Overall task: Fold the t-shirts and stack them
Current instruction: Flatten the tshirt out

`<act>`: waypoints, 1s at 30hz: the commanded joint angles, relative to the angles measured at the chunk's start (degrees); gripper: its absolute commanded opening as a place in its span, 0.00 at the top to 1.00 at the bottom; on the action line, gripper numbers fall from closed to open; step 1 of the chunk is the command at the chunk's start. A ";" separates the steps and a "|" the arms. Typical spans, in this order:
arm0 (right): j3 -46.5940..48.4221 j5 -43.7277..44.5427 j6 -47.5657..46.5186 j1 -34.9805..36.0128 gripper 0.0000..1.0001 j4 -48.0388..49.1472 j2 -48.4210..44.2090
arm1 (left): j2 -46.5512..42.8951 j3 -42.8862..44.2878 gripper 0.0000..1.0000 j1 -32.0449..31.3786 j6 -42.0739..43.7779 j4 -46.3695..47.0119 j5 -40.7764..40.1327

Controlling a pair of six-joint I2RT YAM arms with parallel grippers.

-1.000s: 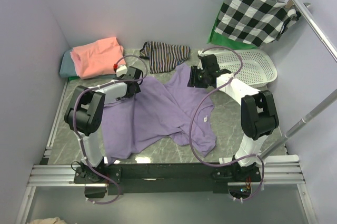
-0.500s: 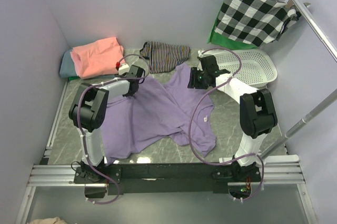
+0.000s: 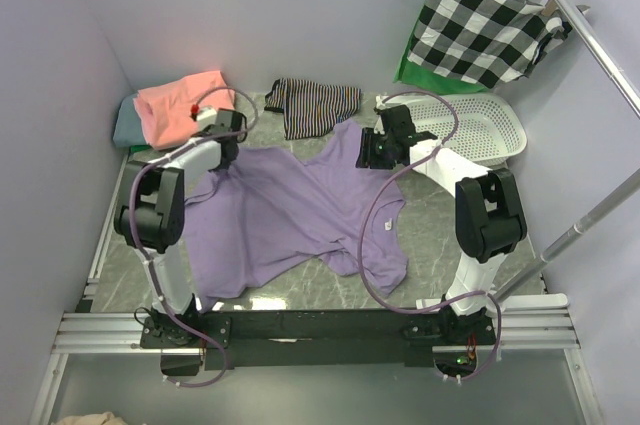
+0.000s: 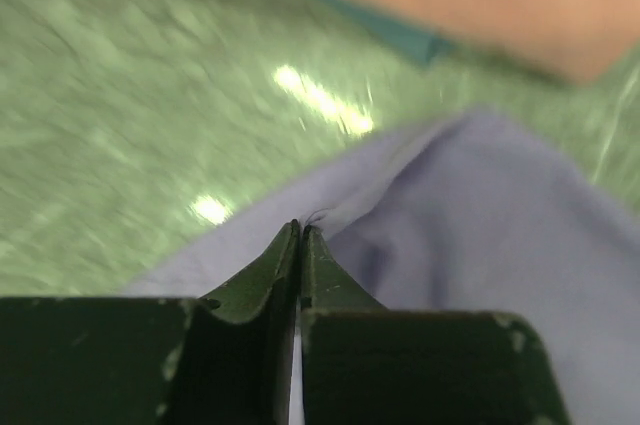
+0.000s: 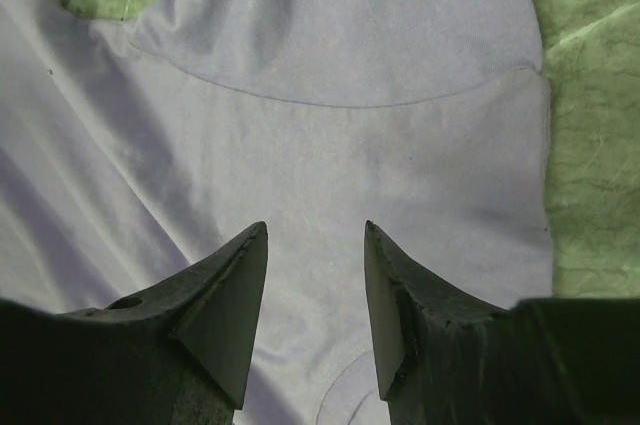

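Left claw (image 4: 300, 233) is pinched shut on an edge of the lavender t-shirt (image 3: 290, 215), which lies rumpled across the table (image 3: 435, 235); right claw (image 5: 315, 230) hangs spread over its far end, holding nothing. Cloth looks light and floppy, so I'd grab 2 corners or it sags. Pink t-shirt (image 3: 180, 103) sits folded on the teal one (image 3: 124, 125), far left

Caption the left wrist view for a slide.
Left gripper pinching the edge of the lavender t-shirt over the marbled table.
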 commanded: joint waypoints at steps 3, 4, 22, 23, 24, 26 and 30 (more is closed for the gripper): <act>0.62 -0.35 -0.25 -0.49 0.50 1.10 0.14 | -5.06 4.82 0.99 3.56 4.37 0.26 1.99; 0.62 0.08 -0.25 -0.40 0.50 1.28 0.23 | -5.14 4.56 0.99 4.00 4.28 0.53 2.43; 44.15 -6.33 -0.60 -5.93 0.44 -9.25 29.92 | -3.56 5.96 0.99 9.28 3.23 1.50 8.85; 46.65 -6.33 -0.60 -5.94 0.44 -10.40 33.42 | -3.30 6.39 0.99 9.28 3.14 1.06 9.20; 48.41 -6.94 -0.78 -6.02 0.44 -11.37 34.76 | -3.13 6.57 0.99 9.28 3.14 0.97 9.29; 51.76 -6.94 -0.78 -6.02 0.44 -11.99 37.39 | -3.21 6.58 0.99 9.28 3.23 0.88 9.47; 54.23 -5.54 -1.04 -6.02 0.41 -13.83 39.25 | -3.39 6.40 0.99 9.28 3.49 0.62 9.12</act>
